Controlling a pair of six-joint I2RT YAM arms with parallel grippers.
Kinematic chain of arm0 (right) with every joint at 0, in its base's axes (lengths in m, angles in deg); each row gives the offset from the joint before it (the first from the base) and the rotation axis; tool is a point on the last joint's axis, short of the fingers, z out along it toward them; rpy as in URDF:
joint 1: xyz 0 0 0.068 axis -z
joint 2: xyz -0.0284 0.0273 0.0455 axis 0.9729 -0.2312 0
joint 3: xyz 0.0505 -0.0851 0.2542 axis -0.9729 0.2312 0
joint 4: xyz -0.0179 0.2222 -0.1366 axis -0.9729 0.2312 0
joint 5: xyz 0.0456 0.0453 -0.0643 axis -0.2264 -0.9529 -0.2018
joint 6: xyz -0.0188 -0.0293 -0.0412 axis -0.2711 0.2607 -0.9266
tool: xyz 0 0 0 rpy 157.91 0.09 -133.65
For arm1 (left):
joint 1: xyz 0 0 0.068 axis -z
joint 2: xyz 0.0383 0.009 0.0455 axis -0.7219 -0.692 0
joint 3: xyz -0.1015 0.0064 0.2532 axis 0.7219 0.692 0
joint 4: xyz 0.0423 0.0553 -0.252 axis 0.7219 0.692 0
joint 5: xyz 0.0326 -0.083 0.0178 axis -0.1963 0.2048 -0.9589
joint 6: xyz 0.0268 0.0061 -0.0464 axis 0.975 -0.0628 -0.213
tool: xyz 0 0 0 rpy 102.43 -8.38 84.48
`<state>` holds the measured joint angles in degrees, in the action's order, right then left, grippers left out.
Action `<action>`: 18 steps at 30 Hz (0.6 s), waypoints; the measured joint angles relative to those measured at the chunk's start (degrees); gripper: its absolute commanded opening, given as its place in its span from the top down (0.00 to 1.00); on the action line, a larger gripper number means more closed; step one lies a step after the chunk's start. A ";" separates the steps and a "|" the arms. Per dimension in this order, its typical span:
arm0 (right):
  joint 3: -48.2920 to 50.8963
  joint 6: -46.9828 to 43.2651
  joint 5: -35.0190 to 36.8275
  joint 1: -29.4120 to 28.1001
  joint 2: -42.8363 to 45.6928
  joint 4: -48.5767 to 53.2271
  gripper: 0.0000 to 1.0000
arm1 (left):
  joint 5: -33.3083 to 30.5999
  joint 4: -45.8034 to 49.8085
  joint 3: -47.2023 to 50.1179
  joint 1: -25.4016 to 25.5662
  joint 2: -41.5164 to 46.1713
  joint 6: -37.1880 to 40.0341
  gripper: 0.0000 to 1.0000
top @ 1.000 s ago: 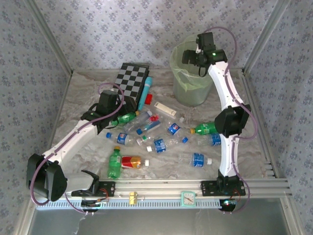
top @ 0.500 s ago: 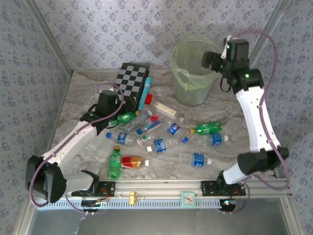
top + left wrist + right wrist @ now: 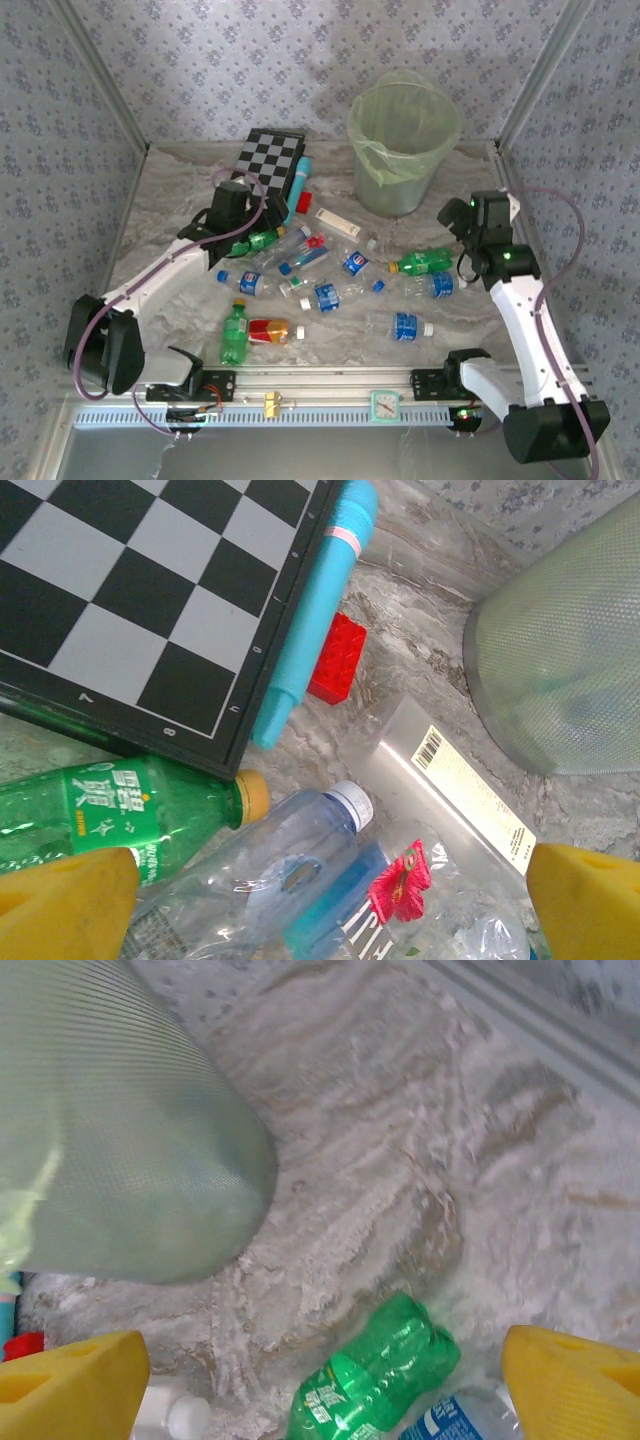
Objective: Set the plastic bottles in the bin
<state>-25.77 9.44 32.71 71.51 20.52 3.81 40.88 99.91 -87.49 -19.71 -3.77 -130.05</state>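
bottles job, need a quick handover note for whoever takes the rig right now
Left gripper: open, empty, well above a clear bottle beside the checkerboard.
Right gripper: open, empty, above a green bottle near the bin.
Bottles: about a dozen lie loose mid-table.
Done: cannot tell what the bin holds.
Left: pick up every bottle on the table and drop it in the bin.

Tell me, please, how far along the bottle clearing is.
Done: nothing I can confirm inside the bin. In hand: nothing; the left pincer and right pincer hang open and empty over the scatter. Remaining: roughly a dozen bottles lying on the table.
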 measured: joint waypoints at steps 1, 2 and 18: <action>1.68 1.62 -0.09 0.02 0.24 -0.33 0.08 | 0.04 -0.02 -0.15 0.17 -0.20 -0.02 0.01; 3.48 3.58 -0.31 0.02 0.26 -0.85 0.08 | 0.20 -0.02 -0.31 0.26 -0.42 -0.02 0.01; 18.34 26.25 -3.93 -0.68 -2.10 -5.09 0.11 | 0.11 -0.09 -0.72 0.61 -0.76 -0.11 0.01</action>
<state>-7.43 35.69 28.78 70.83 18.42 -1.28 40.99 99.82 -88.22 -19.10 -4.53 -130.15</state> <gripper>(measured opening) 0.897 0.991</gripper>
